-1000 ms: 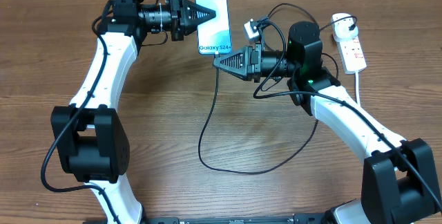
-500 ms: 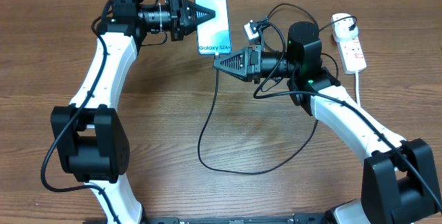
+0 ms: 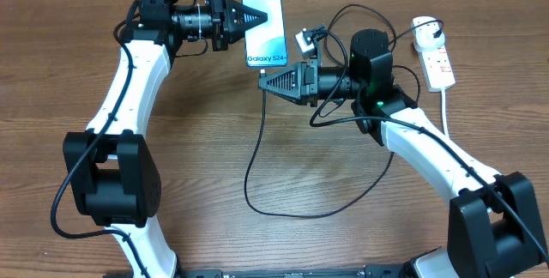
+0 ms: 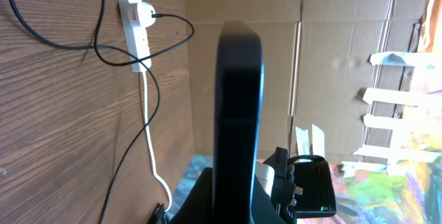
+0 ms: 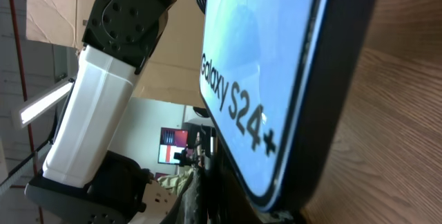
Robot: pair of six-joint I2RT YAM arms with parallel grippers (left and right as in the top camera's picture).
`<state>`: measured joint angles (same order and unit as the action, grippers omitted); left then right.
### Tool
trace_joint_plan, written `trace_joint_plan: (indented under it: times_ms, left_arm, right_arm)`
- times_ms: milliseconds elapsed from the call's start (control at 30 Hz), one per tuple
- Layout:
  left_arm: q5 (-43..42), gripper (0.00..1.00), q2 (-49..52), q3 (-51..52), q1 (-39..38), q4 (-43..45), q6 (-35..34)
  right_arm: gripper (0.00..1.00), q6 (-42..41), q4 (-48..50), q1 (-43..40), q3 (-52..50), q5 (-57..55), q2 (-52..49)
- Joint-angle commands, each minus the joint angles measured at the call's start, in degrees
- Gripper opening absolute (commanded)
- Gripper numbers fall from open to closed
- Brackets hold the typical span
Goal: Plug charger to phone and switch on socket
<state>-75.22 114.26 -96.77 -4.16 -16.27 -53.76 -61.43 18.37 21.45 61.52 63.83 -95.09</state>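
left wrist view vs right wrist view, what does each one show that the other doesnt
Only the left wrist view shows the socket lying on the wooden table, and it sees the phone edge-on. Only the right wrist view shows the phone's light blue screen reading Galaxy S24+, with the left arm behind it. Both views show the phone close up, the table and cardboard in the background.

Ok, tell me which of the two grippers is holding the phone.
The left gripper: it is shut on the phone at its left edge. The right gripper only points at the phone's bottom end, with the charger trailing from its tip.
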Motion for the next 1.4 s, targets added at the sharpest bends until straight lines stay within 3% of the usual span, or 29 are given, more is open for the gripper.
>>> trace_joint_plan:
  times_ms: [0, 1367]
  left_arm:
    - [-1.4, 0.04, -0.2, -0.4, -0.4, 0.3, -0.5]
    - [-4.4, 0.04, -0.2, -0.4, -0.3, 0.3, -1.8]
  right_arm:
    - [0.04, 0.6, 0.2, -0.3, 1.1, -0.4, 1.2]
    - [0.04, 0.5, 0.3, -1.7, 1.1, -2.3, 1.2]
